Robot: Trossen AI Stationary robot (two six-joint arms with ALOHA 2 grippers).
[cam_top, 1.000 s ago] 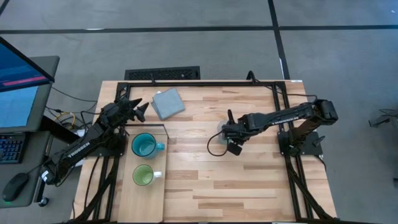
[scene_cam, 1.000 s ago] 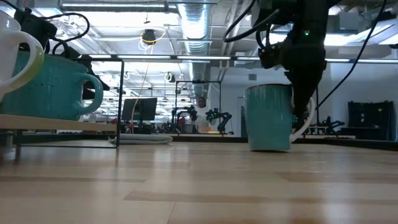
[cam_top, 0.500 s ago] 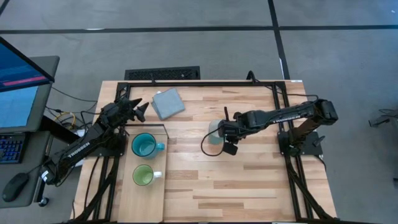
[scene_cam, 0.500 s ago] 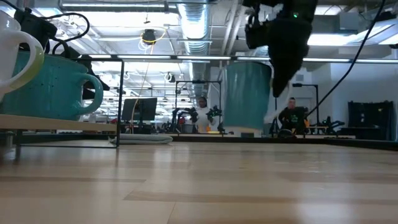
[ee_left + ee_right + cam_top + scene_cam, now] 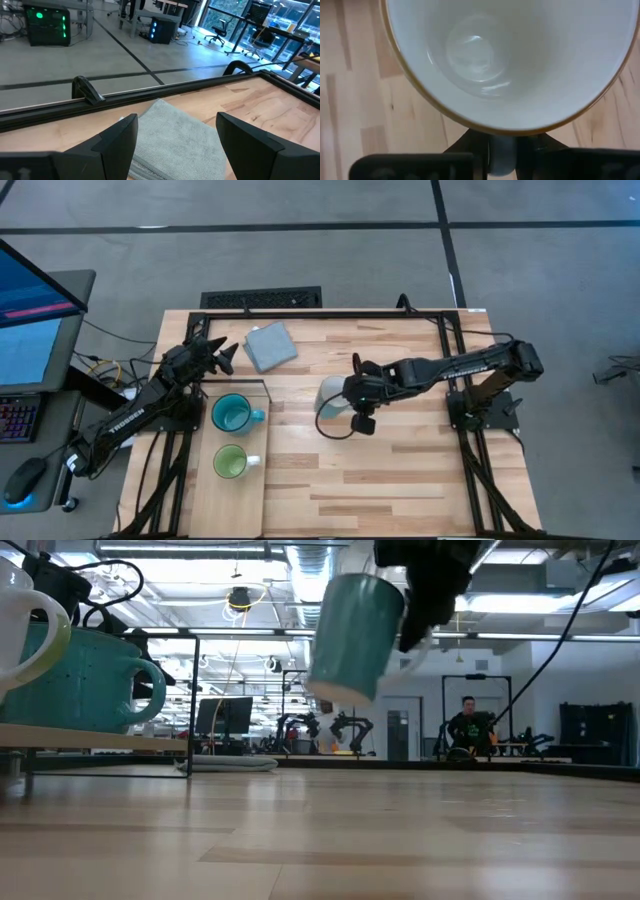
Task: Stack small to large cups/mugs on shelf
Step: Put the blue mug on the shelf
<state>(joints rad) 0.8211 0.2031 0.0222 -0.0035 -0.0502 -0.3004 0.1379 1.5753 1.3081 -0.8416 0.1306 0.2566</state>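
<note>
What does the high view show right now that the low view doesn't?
Only the high view shows in full the folded grey-blue cloth pad, the light green mug on the pale wooden shelf panel, and the left hand waiting, open, near the pad. Only the low view shows that the carried mug is off the tabletop and tilted, its outside teal, and a person seated far behind. Both show the right hand holding that white-lined mug in the air and the large teal-blue mug on the shelf.
</note>
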